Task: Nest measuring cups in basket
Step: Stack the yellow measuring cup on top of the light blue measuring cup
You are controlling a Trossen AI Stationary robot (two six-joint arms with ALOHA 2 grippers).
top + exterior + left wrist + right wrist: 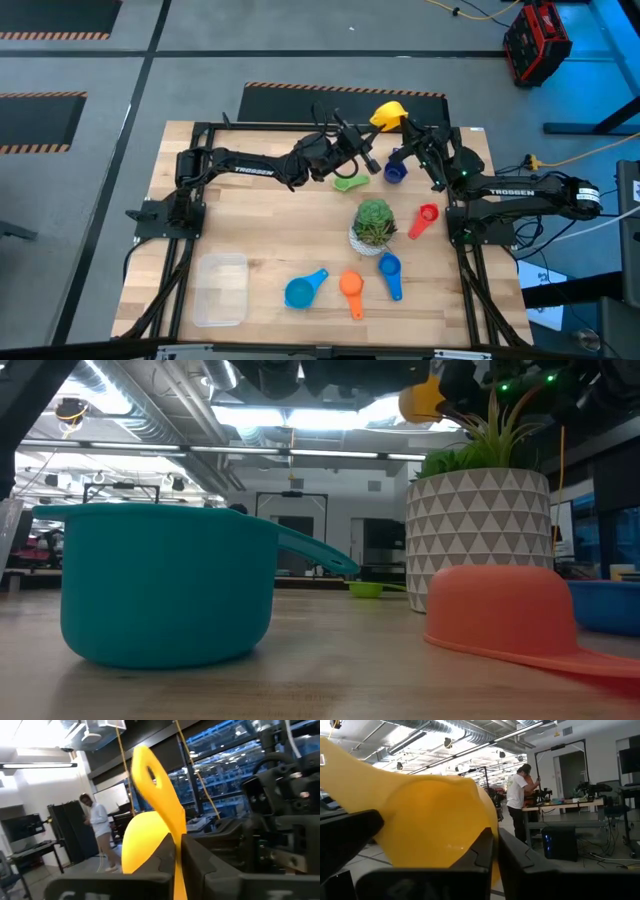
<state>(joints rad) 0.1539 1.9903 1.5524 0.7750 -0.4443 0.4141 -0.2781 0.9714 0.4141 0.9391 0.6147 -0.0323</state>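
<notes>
My right gripper (495, 852) is closing its two fingers on the rim of the yellow measuring cup (437, 820), and the bowl of this cup is filling much of the left half of my right wrist view. My left gripper (177, 865) is pinching the flat handle of the same yellow cup between its fingers, and the handle with its hanging hole is standing up above them. So both of my arms are holding one cup together, lifted in the air above the far edge of the table (270, 225).

From above, the two grippers are meeting near the far right part of the table. Just below them, a dark blue cup (396, 172) is lying near my right gripper, and a small green cup (350, 182) is lying near my left gripper. Toward the middle, a potted plant (374, 226) in a white patterned pot is standing, and a red cup (425, 218) is lying just beside it on the right.

On the near side of the plant three more cups are lying: a blue cup (390, 272), an orange cup (351, 290) and a large light blue cup (303, 289). The clear basket (221, 290) is sitting at the near left part of the table, well apart from the yellow cup. I cannot see any cup in it.

In the room behind, a person (519, 800) in a white shirt is standing at a bench.
</notes>
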